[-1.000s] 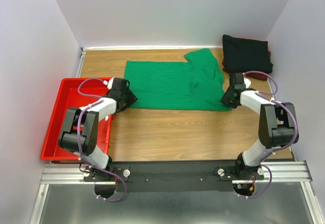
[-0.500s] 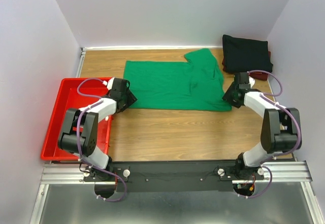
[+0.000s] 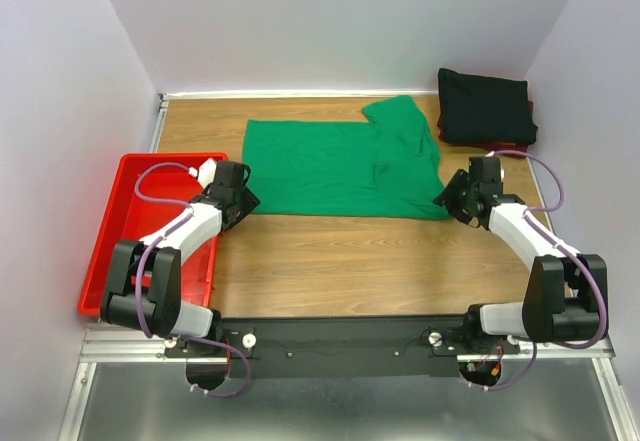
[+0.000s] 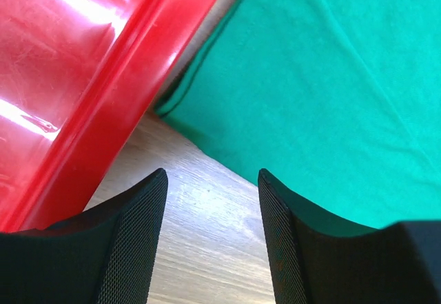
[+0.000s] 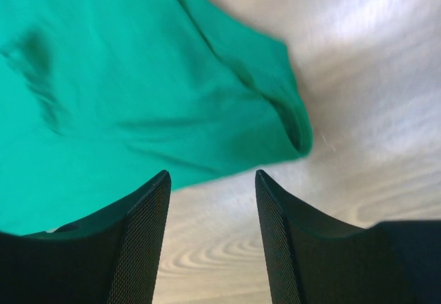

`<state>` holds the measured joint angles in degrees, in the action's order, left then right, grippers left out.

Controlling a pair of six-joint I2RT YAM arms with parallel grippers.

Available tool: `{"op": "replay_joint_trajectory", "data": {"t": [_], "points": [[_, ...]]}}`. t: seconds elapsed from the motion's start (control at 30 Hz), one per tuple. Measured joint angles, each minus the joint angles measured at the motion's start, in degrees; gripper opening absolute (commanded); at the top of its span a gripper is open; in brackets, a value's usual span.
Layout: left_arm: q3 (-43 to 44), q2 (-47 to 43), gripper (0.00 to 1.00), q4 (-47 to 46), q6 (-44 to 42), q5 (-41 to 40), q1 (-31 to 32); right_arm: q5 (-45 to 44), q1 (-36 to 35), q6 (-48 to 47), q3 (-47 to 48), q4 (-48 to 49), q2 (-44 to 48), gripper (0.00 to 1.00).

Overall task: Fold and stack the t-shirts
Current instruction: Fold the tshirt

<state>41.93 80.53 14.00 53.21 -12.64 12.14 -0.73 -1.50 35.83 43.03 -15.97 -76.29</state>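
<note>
A: Green t-shirt [image 3: 340, 171]?
B: Flat, between both grippers.
A: Left gripper [image 3: 249, 199]?
B: Just off its near-left corner, spread, empty.
A: Right gripper [image 3: 444, 199]?
B: Just off its near-right corner, spread, pinching nothing.
A: Black t-shirt [image 3: 484, 106]?
B: Folded, beyond its right sleeve.

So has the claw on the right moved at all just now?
Yes. The right gripper has risen slightly. Its jaws stand open.

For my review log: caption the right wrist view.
Right gripper, open, above a corner of the green t-shirt on the wooden table.
</note>
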Motion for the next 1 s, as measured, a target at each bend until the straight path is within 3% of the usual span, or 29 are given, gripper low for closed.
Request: {"op": "replay_joint_trajectory", "data": {"t": [0.4,0.67,1.0], "points": [[2.3,5.9,0.59,0.2,4.3,-5.6,1.2,3.0,0.0,1.2,-3.6,0.7,-0.9,0.55],[5.3,9.5,0.43,2.1,5.4,-9.9,1.2,2.9,0.0,1.2,-3.6,1.5,-2.2,0.54],[6.1,11.7,0.3,2.0,5.1,-12.7,1.5,0.7,0.0,1.2,-3.6,2.5,-5.4,0.55]]}}
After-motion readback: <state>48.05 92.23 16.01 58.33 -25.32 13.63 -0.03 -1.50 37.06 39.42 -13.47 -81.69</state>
